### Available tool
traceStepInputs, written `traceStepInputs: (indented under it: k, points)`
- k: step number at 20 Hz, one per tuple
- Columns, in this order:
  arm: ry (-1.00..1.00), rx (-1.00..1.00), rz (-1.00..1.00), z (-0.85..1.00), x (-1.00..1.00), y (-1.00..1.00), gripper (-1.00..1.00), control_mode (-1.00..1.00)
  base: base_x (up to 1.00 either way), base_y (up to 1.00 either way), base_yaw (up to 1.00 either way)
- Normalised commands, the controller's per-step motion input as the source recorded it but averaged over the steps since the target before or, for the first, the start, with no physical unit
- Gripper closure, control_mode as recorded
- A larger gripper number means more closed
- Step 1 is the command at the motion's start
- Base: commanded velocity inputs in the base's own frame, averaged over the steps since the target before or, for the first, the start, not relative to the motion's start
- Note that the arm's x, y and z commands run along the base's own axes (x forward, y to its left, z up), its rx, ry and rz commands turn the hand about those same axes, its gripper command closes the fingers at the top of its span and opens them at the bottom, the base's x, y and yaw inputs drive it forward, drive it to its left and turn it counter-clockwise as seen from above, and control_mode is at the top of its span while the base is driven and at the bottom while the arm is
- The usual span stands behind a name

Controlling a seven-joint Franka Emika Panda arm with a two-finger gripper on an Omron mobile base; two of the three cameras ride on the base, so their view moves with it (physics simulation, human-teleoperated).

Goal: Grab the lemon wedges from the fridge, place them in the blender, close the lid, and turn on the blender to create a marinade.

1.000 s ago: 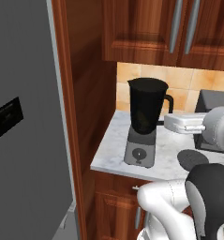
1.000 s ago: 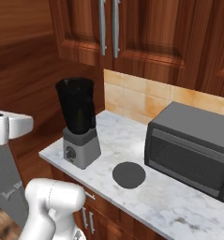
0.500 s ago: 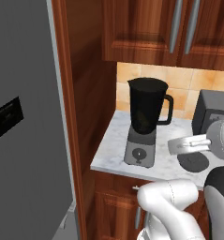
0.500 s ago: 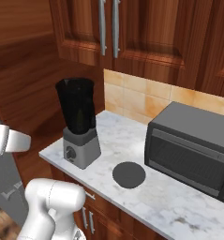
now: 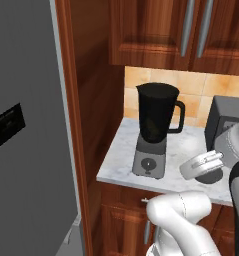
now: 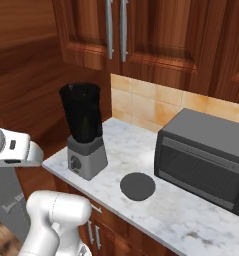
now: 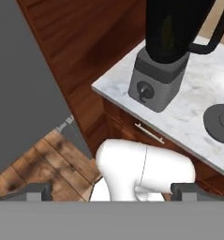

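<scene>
One blender (image 5: 155,131) on counter (image 6: 191,220), lidless | lid (image 6: 137,186) flat beside it | fridge (image 5: 26,130) door open | my claw (image 7: 111,190) spread wide, empty

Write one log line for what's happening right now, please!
tall grey fridge: door open | dark translucent blender: on counter, no lid | dark grey round lid: flat on counter beside blender | hand: open, holding nothing

The white hand of the arm (image 5: 203,164) is hanging in front of the marble counter (image 5: 117,155), its fingers hidden. To its left the blender (image 5: 154,130) is standing upright on its grey base, knob facing forward, handle pointing toward the hand. Behind the hand a dark toaster oven (image 5: 222,120) is sitting. Far to its left the grey fridge (image 5: 28,150) is standing with its door open.
</scene>
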Motion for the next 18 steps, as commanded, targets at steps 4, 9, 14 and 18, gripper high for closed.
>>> traceStepInputs:
  k: [4, 9, 14, 18]
  points:
    - [0.05, 0.00, 0.09, -0.27, -0.11, 0.08, -1.00, -1.00, 0.00, 0.00, 0.00]
    - [0.00, 0.00, 0.01, -0.02, -0.12, 0.00, -1.00, 1.00, -0.80, 0.00, 0.00]
    - [0.00, 0.00, 0.00, 0.00, 0.00, 0.00, -1.00, 1.00, -1.00, 0.11, 0.00]
    - [0.00, 0.00, 0.00, 0.00, 0.00, 0.00, -1.00, 1.00, -1.00, 0.52, 0.00]
